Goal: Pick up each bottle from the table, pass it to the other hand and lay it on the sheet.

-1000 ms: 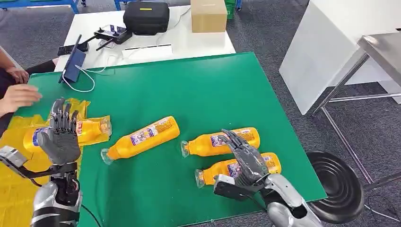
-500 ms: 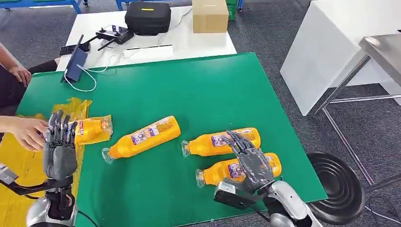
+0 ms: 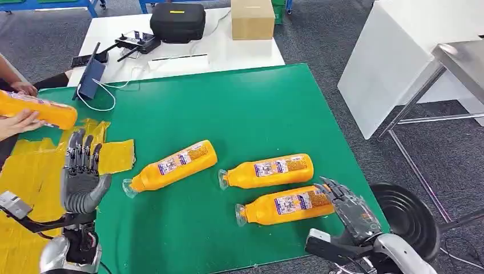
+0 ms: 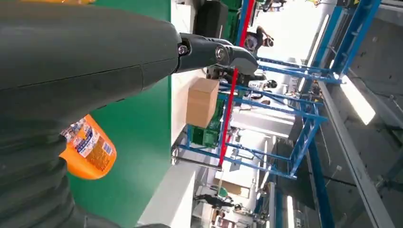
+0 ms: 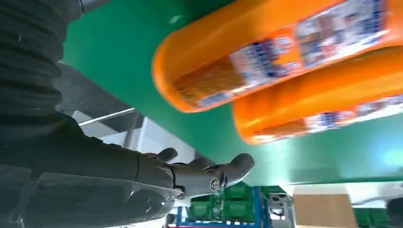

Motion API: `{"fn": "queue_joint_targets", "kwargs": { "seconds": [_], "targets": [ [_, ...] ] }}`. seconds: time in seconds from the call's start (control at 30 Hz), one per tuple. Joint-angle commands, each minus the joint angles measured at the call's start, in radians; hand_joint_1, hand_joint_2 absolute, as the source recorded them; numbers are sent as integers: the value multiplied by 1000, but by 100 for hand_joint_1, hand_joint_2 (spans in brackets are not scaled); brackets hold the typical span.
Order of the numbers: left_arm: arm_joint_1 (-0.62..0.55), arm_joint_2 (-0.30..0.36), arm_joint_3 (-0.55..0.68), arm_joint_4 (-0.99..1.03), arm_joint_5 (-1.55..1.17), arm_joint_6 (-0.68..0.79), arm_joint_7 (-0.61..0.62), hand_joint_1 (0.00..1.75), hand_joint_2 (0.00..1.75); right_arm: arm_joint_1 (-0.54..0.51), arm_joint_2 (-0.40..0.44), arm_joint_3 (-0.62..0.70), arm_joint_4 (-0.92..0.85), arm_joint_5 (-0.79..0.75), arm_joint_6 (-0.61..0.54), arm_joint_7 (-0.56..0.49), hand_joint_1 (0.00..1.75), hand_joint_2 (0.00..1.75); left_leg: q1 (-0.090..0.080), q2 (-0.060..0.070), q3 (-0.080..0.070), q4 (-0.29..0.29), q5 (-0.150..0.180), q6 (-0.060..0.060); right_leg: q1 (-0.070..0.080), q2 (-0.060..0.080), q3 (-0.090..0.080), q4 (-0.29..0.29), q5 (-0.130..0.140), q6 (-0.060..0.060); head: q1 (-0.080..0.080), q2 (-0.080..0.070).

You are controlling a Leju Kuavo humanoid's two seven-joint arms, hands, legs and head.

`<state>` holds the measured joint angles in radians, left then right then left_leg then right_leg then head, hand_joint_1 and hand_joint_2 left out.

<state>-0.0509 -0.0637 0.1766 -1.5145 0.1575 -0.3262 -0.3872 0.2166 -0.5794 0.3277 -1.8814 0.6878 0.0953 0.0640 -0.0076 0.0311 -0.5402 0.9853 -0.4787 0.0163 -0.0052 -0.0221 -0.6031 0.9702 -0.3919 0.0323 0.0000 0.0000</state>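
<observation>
My right hand (image 3: pixel 349 211) hangs empty with fingers spread, just beside the base of the nearest orange bottle (image 3: pixel 285 204) on the green table (image 3: pixel 251 108). I judge I should wrap its middle squarely. My left hand (image 3: pixel 83 174) waits open beside the yellow sheet (image 3: pixel 25 171).

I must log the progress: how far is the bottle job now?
Nothing lies on the yellow sheet; a person's hand holds one bottle above it. Both the left hand and right hand hold nothing. Three bottles remain on the green table.
</observation>
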Motion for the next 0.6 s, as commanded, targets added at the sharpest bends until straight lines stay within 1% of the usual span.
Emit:
{"fn": "queue_joint_targets", "kwargs": {
  "seconds": [0.03, 0.1, 0.13, 0.2, 0.33, 0.43, 0.47, 0.6],
  "targets": [
    [-35, -1, -18, 36, 7, -3, 9, 0, 175, 12, -46, -30, 0, -10, 27, 20, 0, 175, 1, -3, 2, 0, 0, -1, 0, 0, 2, 0, -1, 0, 0, 0],
    [-40, -1, -18, 39, 11, -3, 10, 0, 175, -1, -42, -20, 15, -6, 34, 25, 0, 175, 2, -4, 5, 0, -2, -2, 1, 1, 6, -1, -2, 0, 0, 0],
    [-44, -1, -19, 41, 13, -4, 10, 0, 175, -10, -37, -13, 27, 1, 38, 30, 0, 175, 1, -3, 3, 0, -1, -1, 1, 1, 3, -1, -1, 0, 0, 0],
    [-48, -2, -21, 42, 17, -6, 14, 0, 175, -36, -23, 4, 58, 25, 44, 37, 0, 175, 1, -3, 3, 0, -1, -1, 1, 1, 4, -1, -1, 0, 0, 0],
    [-59, 0, -29, 47, 20, -9, 19, 0, 175, -110, 22, 50, 146, 45, 64, 23, 0, 175, 3, -2, 5, -1, -1, -2, 2, 3, 5, -2, 0, -1, 0, 0],
    [-59, 0, -29, 47, 20, -9, 19, 0, 175, -110, 22, 50, 146, 45, 64, 23, 0, 175, 2, -1, 2, -1, 0, -1, 1, 1, 3, -2, 0, 0, 0, 0],
    [-59, 0, -29, 47, 20, -9, 19, 0, 175, -110, 22, 50, 146, 45, 64, 23, 0, 175, 2, -2, 4, -1, 0, -1, 1, 1, 4, -2, 0, -1, 0, 0],
    [-69, 2, -31, 54, 23, -7, 22, 0, 175, -152, 53, 82, 201, 64, 79, 16, 0, 175, 2, -1, 3, -1, 0, -1, 2, 2, 4, -2, 0, -1, 0, 0]
  ]
}}
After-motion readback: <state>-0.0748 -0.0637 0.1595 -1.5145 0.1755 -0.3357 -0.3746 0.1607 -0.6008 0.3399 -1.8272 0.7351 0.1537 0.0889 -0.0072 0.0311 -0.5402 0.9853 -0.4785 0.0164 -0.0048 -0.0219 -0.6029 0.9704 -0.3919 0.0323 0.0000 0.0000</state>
